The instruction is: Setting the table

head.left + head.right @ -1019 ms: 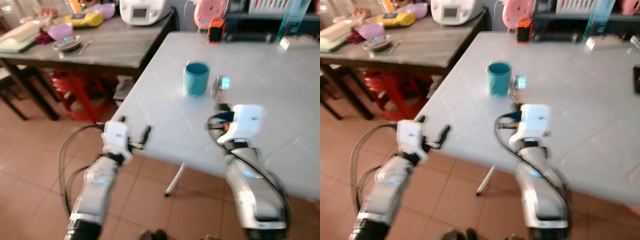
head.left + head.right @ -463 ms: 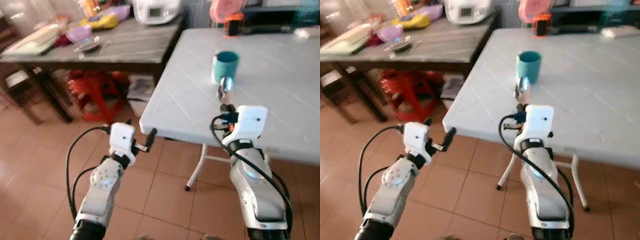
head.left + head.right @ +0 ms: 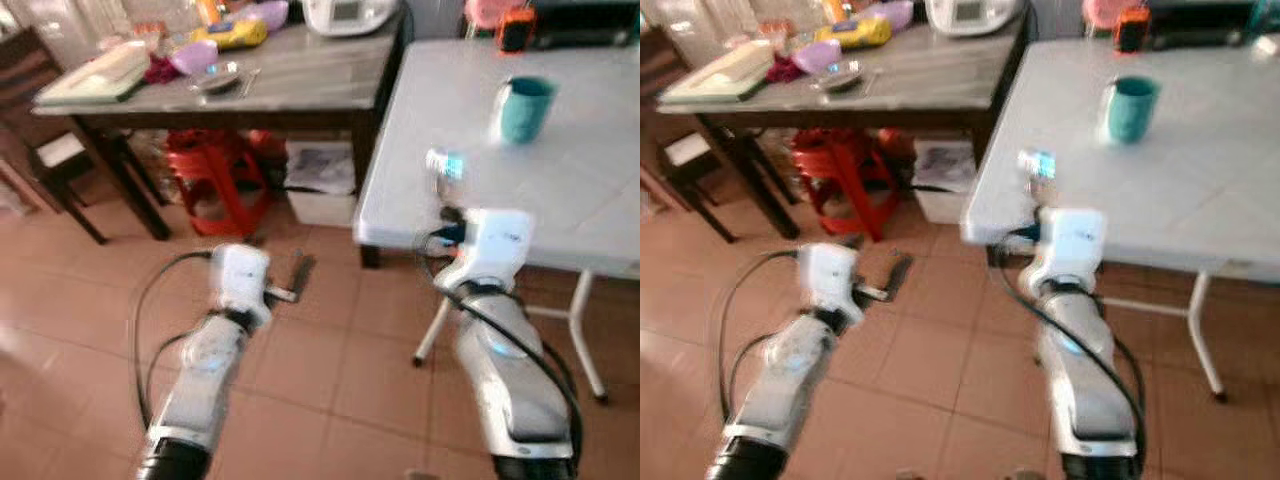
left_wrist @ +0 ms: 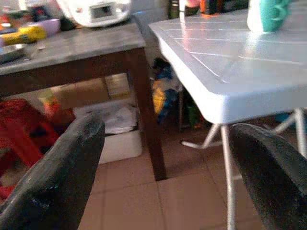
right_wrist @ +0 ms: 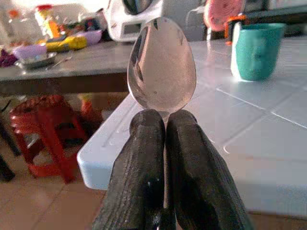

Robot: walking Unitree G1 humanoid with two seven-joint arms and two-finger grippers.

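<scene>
My right gripper (image 5: 165, 125) is shut on a metal spoon (image 5: 161, 64), whose bowl sticks up past the fingertips. In the head views the spoon (image 3: 443, 165) is held just in front of the near left corner of the white table (image 3: 590, 190). A teal cup (image 3: 524, 107) stands on that table, further in. My left gripper (image 3: 298, 278) is open over the tiled floor with nothing between its fingers (image 4: 57, 182).
A dark wooden table (image 3: 290, 85) to the left carries a rice cooker (image 3: 345, 12), bowls (image 3: 195, 57) and a small metal dish (image 3: 218, 80). A red stool (image 3: 205, 170) and a white box (image 3: 320, 185) sit under it. A dark chair (image 3: 40, 120) stands at far left.
The whole view has shifted: the white table and cup now lie further right and further off, with more floor in front. Both arms hold the same pose, spoon still gripped.
</scene>
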